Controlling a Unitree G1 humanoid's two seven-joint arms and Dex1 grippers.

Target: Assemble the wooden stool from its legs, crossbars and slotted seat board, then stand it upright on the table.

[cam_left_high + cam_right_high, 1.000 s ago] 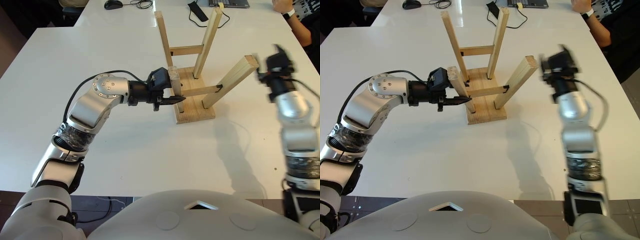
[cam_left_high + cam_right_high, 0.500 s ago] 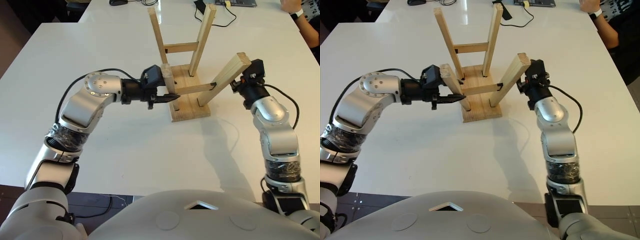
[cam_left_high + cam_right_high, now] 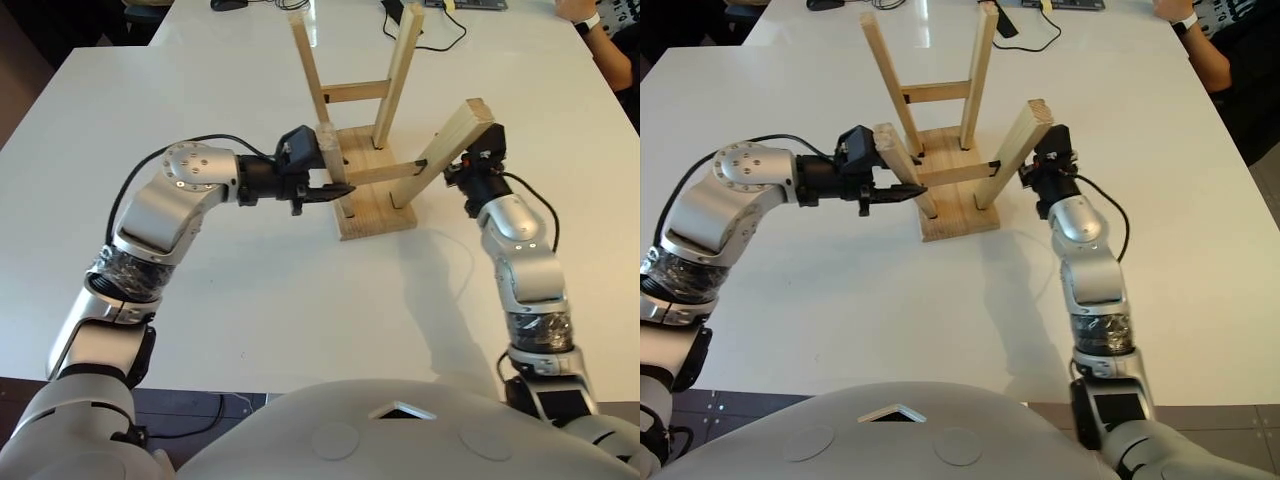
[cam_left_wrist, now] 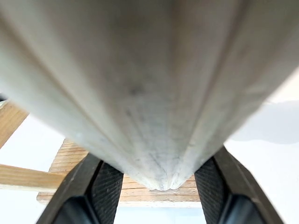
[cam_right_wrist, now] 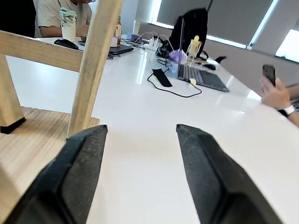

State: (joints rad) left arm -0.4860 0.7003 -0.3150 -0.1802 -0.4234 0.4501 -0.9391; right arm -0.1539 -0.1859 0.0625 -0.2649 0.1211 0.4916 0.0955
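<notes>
The stool is sitting upside down on the table point(image 3: 250, 290), with the seat board point(image 3: 368, 224) lying flat and four legs sticking up from it.

The left gripper point(image 3: 335, 192) is reaching in from the board's left side. Its fingers point(image 4: 107, 186) are clamping the near-left leg point(image 3: 331, 150) between them, about halfway up the leg and well above the board. This leg is leaning a little toward the board's left edge.

A crossbar point(image 3: 385, 172) is running from that leg across the board's near part to the near-right leg point(image 3: 442, 152). The near-right leg is tilting strongly outward, its top hanging past the board's right edge while its foot is resting on the board.

The right gripper point(image 3: 470, 170) is hovering off the board's right side, just beside the upper part of the tilted leg. Its fingers point(image 5: 79, 172) are standing spread apart with nothing between them. Whether it is touching the leg cannot be told.

At the board's far part, the far-left leg point(image 3: 308, 60) and the far-right leg point(image 3: 398, 70) are standing close to upright, leaning slightly away from each other. A second crossbar point(image 3: 355, 93) is joining them about halfway up.

Well beyond the board's far side, a laptop point(image 5: 201, 77) and a black cable point(image 5: 168, 86) are lying on the table.
</notes>
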